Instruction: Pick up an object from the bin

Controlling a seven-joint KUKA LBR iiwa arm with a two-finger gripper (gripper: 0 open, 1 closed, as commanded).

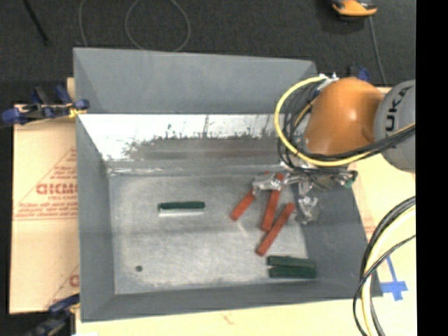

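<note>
My gripper (286, 196) hangs low at the right of the bin, under the arm's orange cover. Its metal fingers (264, 185) stand apart, so it is open. Three red-orange sticks lie right by it: one (243, 206) slants just left of the fingers, a second (269, 210) has its upper end between them, and a third (274, 231) runs down toward the front. Nothing is lifted off the floor.
Two dark green blocks lie near the front right corner. A dark green bar (182, 206) rests left of centre, and a small dark speck (138, 269) sits at the front left. The arm and its cables cover the right wall.
</note>
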